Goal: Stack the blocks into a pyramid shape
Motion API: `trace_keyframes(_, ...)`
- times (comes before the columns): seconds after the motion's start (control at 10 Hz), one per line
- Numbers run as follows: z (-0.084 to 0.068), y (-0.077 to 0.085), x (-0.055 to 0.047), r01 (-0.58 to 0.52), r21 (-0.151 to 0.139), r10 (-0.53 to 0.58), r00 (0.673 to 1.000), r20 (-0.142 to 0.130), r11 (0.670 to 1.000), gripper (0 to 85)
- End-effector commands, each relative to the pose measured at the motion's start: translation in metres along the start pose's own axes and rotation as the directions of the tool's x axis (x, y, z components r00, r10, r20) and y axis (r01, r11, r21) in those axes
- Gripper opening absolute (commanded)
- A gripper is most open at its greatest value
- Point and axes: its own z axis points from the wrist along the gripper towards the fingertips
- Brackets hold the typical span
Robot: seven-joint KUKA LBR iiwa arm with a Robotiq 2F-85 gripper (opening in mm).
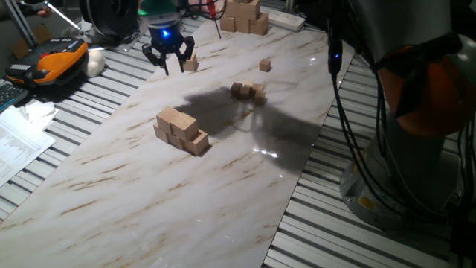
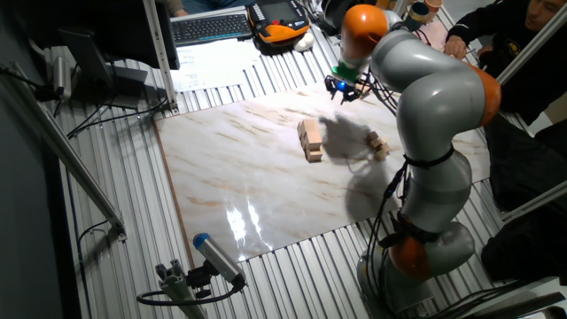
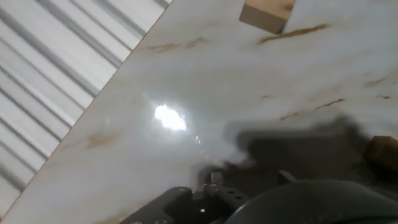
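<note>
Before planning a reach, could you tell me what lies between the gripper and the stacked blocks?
One fixed view shows only bare marble tabletop between the gripper and the stacked blocks.

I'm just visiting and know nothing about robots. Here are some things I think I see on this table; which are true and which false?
1. The end effector is gripping a light-tan wooden cube. False: it hangs above the white marble-patterned tabletop with nothing between its fingers.
2. Several light-tan wooden cubes already form a small stack near the middle of the tabletop. True.
3. A single light-tan wooden cube lies close to the end effector. True.
4. The pile of bigger pale wooden blocks sits at the tabletop's far end in the one fixed view. True.
5. The cluster of much smaller tan cubes touches the stack. False: bare tabletop separates them.
</note>
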Motion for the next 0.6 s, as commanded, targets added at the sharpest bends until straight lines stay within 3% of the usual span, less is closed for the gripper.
trace_keyframes(0.0,0.001,0.001,-0.010,-0.109,0.017,0.109,0.994,0.002,0.994,51.0)
trace_keyframes(0.1,0.001,0.002,-0.025,-0.148,0.037,0.147,0.989,0.013,0.988,68.0)
trace_keyframes(0.2,0.001,0.002,-0.036,-0.167,0.059,0.166,0.986,0.030,0.984,68.0)
trace_keyframes(0.5,0.005,-0.001,-0.068,-0.181,0.063,0.179,0.983,0.035,0.981,68.0)
